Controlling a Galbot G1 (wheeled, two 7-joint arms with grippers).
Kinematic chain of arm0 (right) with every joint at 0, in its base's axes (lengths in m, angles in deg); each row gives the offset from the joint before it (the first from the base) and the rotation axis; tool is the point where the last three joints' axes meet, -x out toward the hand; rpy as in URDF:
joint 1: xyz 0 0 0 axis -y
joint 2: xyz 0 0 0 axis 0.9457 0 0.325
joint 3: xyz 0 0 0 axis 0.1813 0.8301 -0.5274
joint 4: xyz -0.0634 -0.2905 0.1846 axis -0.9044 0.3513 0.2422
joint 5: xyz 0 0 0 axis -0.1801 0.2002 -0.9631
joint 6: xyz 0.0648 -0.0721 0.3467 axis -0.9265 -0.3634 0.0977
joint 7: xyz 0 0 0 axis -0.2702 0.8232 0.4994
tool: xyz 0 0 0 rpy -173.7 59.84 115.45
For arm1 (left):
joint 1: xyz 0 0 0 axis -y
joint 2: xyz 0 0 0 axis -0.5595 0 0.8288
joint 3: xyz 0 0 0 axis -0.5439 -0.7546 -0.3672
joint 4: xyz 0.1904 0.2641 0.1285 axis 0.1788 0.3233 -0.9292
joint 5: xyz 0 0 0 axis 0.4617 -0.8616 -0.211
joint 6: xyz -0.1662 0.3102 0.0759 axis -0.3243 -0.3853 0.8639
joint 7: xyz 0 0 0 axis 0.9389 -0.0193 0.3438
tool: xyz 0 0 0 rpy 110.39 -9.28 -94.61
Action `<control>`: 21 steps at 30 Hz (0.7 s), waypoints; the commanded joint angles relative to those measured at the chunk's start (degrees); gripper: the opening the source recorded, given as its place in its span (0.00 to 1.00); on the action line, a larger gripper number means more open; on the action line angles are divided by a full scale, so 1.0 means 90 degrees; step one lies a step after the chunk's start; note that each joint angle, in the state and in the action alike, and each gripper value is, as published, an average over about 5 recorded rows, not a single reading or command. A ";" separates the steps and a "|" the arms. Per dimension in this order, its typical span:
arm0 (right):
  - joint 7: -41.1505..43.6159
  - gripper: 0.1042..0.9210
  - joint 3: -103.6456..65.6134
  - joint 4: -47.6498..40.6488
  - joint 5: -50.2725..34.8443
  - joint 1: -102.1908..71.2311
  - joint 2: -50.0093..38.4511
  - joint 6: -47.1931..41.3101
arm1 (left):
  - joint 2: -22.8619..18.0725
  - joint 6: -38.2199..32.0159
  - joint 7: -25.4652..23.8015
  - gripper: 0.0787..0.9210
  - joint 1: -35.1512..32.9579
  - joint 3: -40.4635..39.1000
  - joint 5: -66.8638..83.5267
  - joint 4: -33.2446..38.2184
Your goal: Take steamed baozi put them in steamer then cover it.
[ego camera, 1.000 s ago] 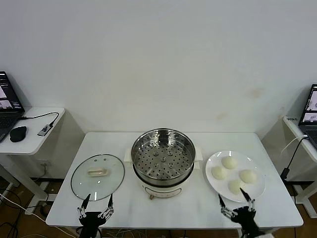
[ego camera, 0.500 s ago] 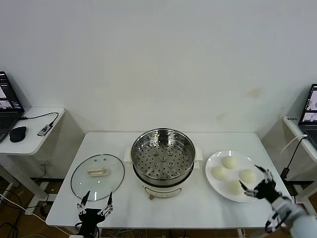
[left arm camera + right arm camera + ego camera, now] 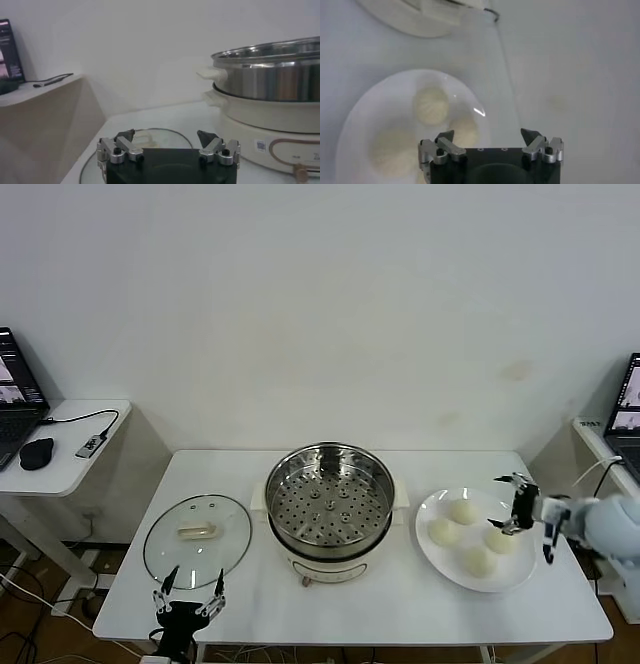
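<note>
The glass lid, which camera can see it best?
The head view shows the glass lid best: you look down on the whole round lid lying flat on the table, with its cream handle in the middle. The left wrist view catches only part of its rim low behind the left gripper. The right wrist view doesn't show it.

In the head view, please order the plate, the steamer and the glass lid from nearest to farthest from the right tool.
From the right tool:
1. Plate, directly beneath it, on the table's right side.
2. Steamer, at the table's centre.
3. Glass lid, on the far left side.
</note>
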 commanded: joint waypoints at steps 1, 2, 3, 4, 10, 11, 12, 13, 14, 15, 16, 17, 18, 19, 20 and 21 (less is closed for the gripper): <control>0.1227 0.88 0.3048 -0.1778 0.0197 0.2948 0.0068 0.0381 | -0.0028 -0.0023 -0.0001 0.88 0.0033 0.0048 -0.0113 -0.0037; 0.1234 0.88 0.3117 -0.1948 0.0236 0.3001 0.0189 0.0474 | -0.0025 -0.0020 -0.0002 0.88 0.0040 0.0049 -0.0114 -0.0042; 0.1231 0.88 0.3169 -0.2104 0.0268 0.3044 0.0304 0.0551 | -0.0022 -0.0016 -0.0004 0.88 0.0048 0.0050 -0.0116 -0.0046; 0.1221 0.88 0.3210 -0.2257 0.0295 0.3073 0.0432 0.0612 | -0.0018 -0.0011 -0.0006 0.88 0.0056 0.0051 -0.0118 -0.0050; 0.1163 0.88 0.3380 -0.2920 0.0312 0.3105 0.1130 0.0801 | 0.0002 0.0020 -0.0021 0.88 0.0085 0.0078 -0.0120 -0.0070; 0.1158 0.88 0.3402 -0.2990 0.0318 0.3095 0.1223 0.0822 | 0.0010 0.0021 -0.0024 0.88 0.0086 0.0087 -0.0119 -0.0074; 0.1154 0.88 0.3417 -0.3057 0.0330 0.3082 0.1316 0.0838 | 0.0020 0.0022 -0.0028 0.88 0.0086 0.0098 -0.0118 -0.0080; 0.1150 0.88 0.3419 -0.3125 0.0348 0.3066 0.1410 0.0849 | 0.0029 0.0022 -0.0031 0.88 0.0087 0.0110 -0.0117 -0.0085; 0.1143 0.88 0.3408 -0.3195 0.0371 0.3045 0.1502 0.0854 | 0.0038 0.0021 -0.0032 0.88 0.0088 0.0123 -0.0115 -0.0091; 0.1133 0.88 0.3389 -0.3269 0.0414 0.3021 0.1596 0.0856 | 0.0045 0.0018 -0.0030 0.88 0.0090 0.0139 -0.0111 -0.0097; 0.1123 0.88 0.3366 -0.3344 0.0463 0.3000 0.1679 0.0858 | 0.0051 0.0015 -0.0028 0.88 0.0091 0.0156 -0.0107 -0.0102; 0.1107 0.88 0.3345 -0.3418 0.0524 0.2983 0.1752 0.0861 | 0.0057 0.0012 -0.0026 0.88 0.0092 0.0171 -0.0102 -0.0106; 0.1084 0.88 0.3326 -0.3510 0.0592 0.2974 0.1822 0.0870 | 0.0065 0.0010 -0.0024 0.88 0.0093 0.0186 -0.0098 -0.0108; 0.1058 0.88 0.3310 -0.3602 0.0658 0.2971 0.1888 0.0883 | 0.0074 0.0009 -0.0026 0.88 0.0095 0.0198 -0.0095 -0.0109; 0.1033 0.88 0.3296 -0.3684 0.0701 0.2974 0.1943 0.0897 | 0.0084 0.0010 -0.0031 0.88 0.0096 0.0205 -0.0094 -0.0110; 0.1005 0.88 0.3281 -0.3766 0.0734 0.2978 0.2004 0.0904 | 0.0094 0.0011 -0.0036 0.88 0.0100 0.0210 -0.0095 -0.0111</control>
